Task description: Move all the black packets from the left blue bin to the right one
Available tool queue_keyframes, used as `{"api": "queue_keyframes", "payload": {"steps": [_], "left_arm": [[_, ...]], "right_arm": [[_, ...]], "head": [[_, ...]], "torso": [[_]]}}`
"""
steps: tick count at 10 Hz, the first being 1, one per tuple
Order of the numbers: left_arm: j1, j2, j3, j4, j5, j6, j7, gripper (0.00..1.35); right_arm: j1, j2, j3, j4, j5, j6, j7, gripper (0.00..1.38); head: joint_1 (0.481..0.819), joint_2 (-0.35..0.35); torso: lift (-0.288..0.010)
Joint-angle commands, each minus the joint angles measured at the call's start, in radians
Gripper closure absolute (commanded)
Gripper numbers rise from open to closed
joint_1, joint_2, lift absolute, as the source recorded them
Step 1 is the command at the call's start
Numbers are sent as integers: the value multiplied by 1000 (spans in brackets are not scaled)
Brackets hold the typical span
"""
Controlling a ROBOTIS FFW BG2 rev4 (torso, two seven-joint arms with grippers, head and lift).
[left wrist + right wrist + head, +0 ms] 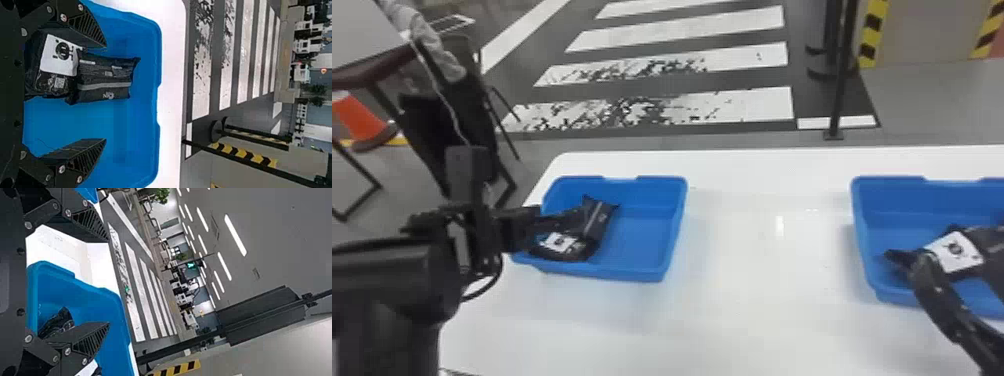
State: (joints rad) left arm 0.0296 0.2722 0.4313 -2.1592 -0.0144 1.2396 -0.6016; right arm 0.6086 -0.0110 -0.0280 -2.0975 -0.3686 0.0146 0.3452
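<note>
Head view: in the left blue plastic bin [642, 270], a grey-striped black packet [599, 220] points its long axis nearly near-to-far beside a white-labelled one [561, 243], at the left gripper [577, 240]. The right blue plastic bin [887, 200] holds black packets [954, 252] by the right gripper [939, 295].

Left wrist view: jaws spread wide.

Right wrist view: jaws parted.

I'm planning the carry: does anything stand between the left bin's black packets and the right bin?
Yes: the facing side walls of the left bin and the right bin. The right gripper, at the right bin, may also obstruct.
</note>
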Motion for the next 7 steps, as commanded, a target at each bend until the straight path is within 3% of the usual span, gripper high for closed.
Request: {"api": "queue_keyframes", "payload": {"steps": [1, 7], "left_arm": [[-62, 9, -36, 109, -29, 7, 3, 231], [-297, 24, -176, 504, -109, -17, 39, 226]], "right_arm": [[0, -1, 0, 8, -8, 0, 0, 305], [-7, -6, 10, 17, -22, 10, 2, 305]], "head": [[695, 299], [695, 295]], "torso": [[-185], [-185]]}}
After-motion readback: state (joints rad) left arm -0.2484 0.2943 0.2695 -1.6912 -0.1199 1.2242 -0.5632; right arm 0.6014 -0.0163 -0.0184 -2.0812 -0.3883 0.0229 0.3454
